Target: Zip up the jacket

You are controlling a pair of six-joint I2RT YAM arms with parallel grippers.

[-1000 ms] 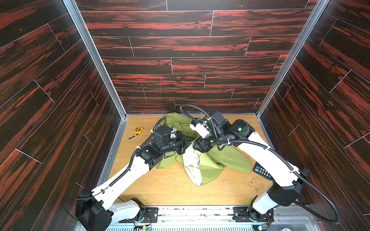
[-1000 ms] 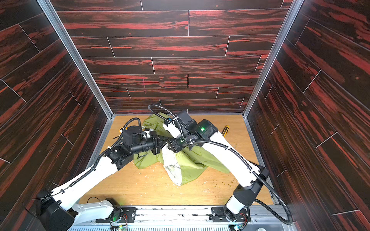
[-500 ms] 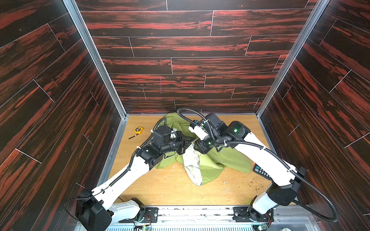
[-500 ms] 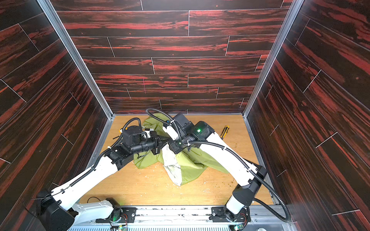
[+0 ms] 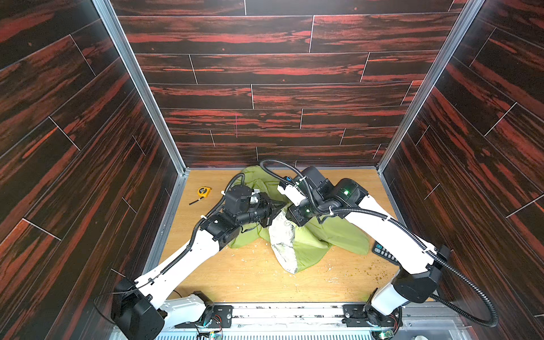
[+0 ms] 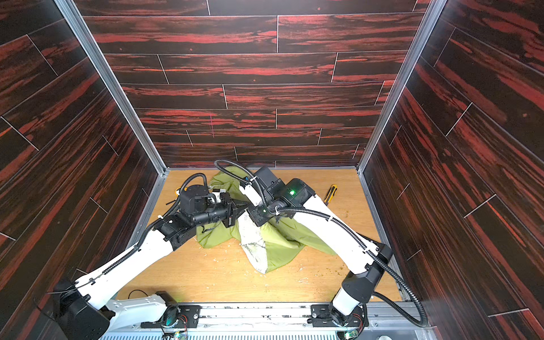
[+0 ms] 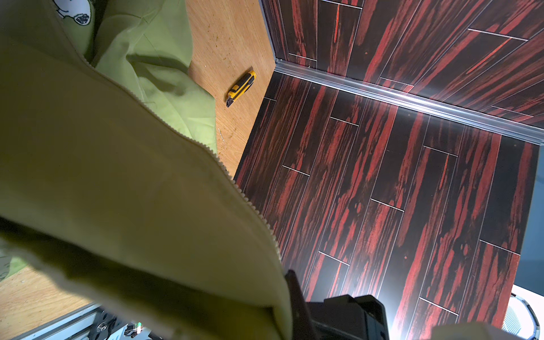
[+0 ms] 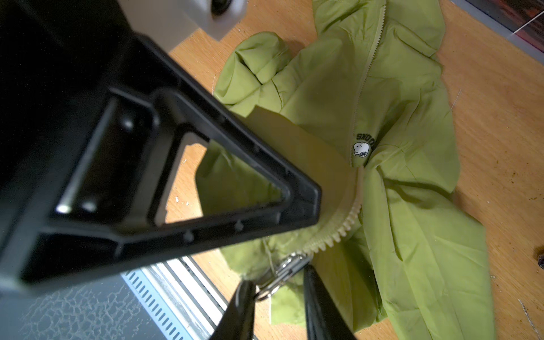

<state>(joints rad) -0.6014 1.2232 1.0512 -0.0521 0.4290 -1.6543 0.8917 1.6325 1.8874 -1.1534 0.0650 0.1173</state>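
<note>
Jacket point(image 5: 338, 235): thin lime-green windbreaker, crumpled mid-table point(image 5: 235, 279), one front edge lifted.
Zipper point(image 8: 347, 223): pale teeth, unjoined along the lifted edge; metal pull point(image 8: 282, 273) at its end.
Lining point(image 5: 282, 244): whitish, patterned, turned outward.
Chest logo point(image 8: 361, 148): small white Snoopy.

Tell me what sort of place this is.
Probably a robot test booth, not a home: wood-print wall panels in aluminium framing box in a wooden tabletop, with a metal mounting rail along its front.

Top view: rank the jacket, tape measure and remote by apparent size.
1. jacket, far the largest.
2-3. remote and tape measure look alike. The right arm covers part of the remote, so they stay unranked.
</note>
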